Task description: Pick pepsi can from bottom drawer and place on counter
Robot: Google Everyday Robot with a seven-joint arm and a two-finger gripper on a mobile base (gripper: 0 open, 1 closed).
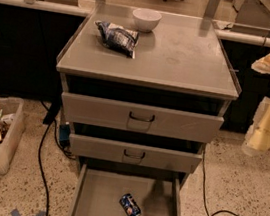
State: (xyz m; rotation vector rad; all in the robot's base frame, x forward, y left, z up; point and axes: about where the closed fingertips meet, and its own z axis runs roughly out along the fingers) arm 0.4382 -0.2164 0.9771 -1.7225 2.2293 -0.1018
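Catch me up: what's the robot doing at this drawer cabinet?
The pick has not started. The pepsi can lies on its side on the floor of the open bottom drawer, with nothing touching it. The gripper hangs at the right edge of the view, beside the cabinet and well above the can. The counter holds a snack bag and a white bowl.
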